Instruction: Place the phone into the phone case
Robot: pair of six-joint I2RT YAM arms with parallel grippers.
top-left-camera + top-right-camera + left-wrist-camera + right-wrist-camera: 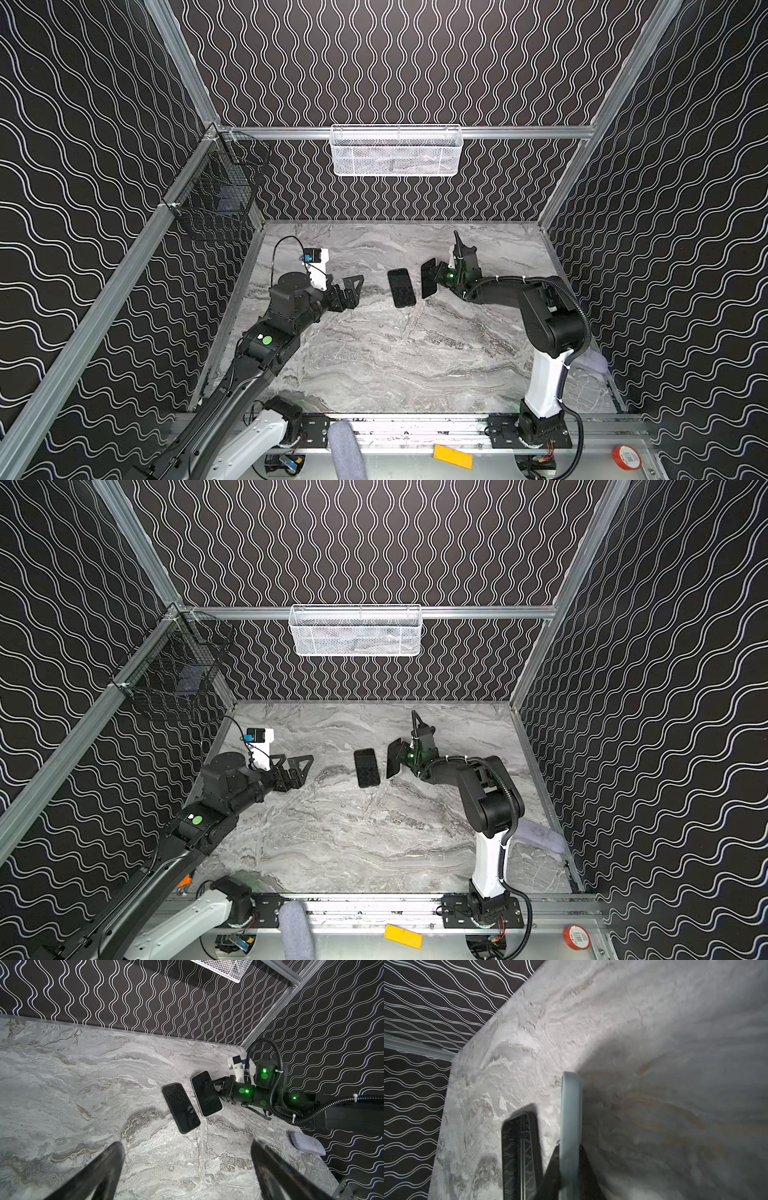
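Note:
A black phone case (401,287) (366,767) lies flat on the marble table (395,365), open side up, its glossy inside reflecting the wall pattern (180,1110) (519,1153). Just right of it, my right gripper (436,276) (570,1147) is shut on the phone (428,279) (394,758), a dark-screened handset with a pale rim (205,1095). The phone is tilted up on its long edge, beside the case, seen edge-on in the right wrist view (571,1115). My left gripper (353,286) (301,766) (187,1144) hangs open and empty, well left of the case.
A white mesh basket (395,151) hangs on the back rail and a black wire basket (216,199) on the left wall. A grey pad (538,833) (307,1144) lies by the right wall. A yellow block (453,456) and red tape roll (626,457) sit beyond the front rail.

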